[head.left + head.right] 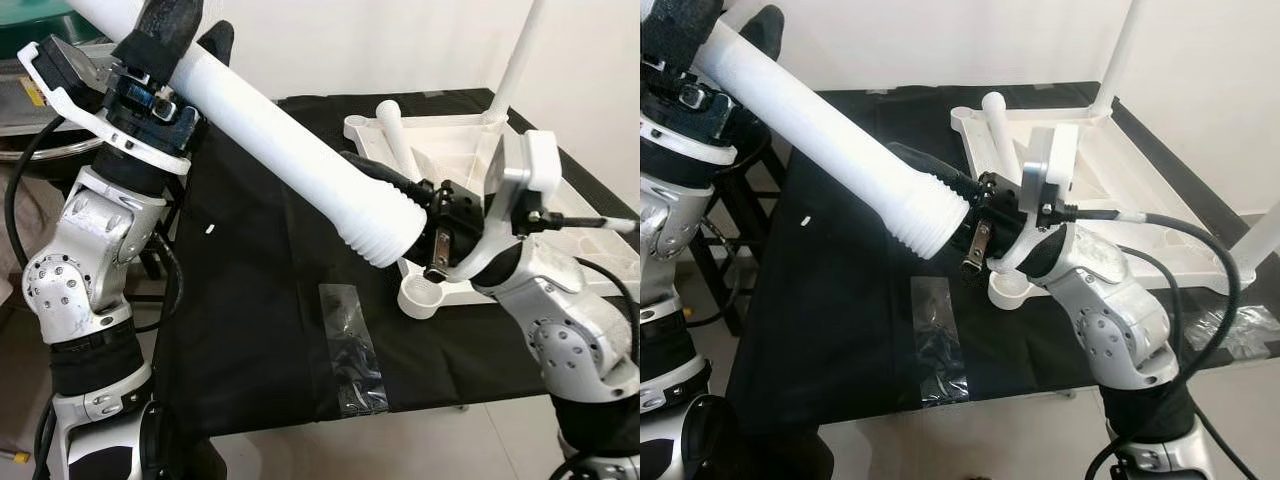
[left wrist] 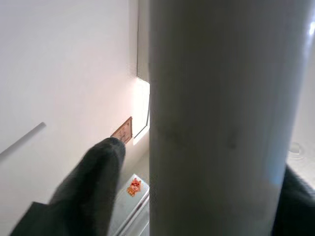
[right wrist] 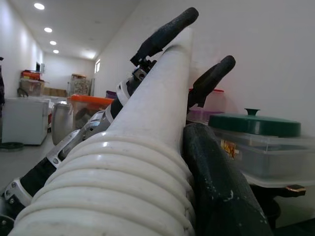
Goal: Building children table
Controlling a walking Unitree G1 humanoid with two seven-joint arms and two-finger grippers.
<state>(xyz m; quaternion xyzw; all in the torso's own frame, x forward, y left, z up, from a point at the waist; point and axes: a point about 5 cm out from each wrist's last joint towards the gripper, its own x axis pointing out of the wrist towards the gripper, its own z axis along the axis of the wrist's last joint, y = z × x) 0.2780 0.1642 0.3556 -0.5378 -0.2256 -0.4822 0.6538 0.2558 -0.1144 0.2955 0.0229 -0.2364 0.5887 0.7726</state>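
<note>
Nearest the camera, the right end effector (image 1: 940, 180) reaches in from the robot's right and meets the ribbed, threaded end of the white table leg (image 1: 290, 150); one black finger (image 3: 216, 191) lies pressed along the side of the ribs, but whether the pair is clamped on the tube or merely resting against it I cannot tell; the leg's long axis runs as a diagonal from this low threaded end, hanging over the black-covered bench (image 1: 250, 330), up and away to the robot's left; at that high end the left end effector (image 1: 175, 40) pinches the tube between its dark fingers (image 2: 93, 191), the shaft sitting squarely between them; so both arms bear on the one leg, the right being nearer the working end; just beyond and below the thread, on the bench, lies the upturned white tabletop (image 1: 455, 135), with a round corner socket (image 1: 420, 297) at its near corner and legs already standing farther back; the socket lies down and to the right of the thread, so in my judgement the next move turns on tipping the axis upright over it.
</note>
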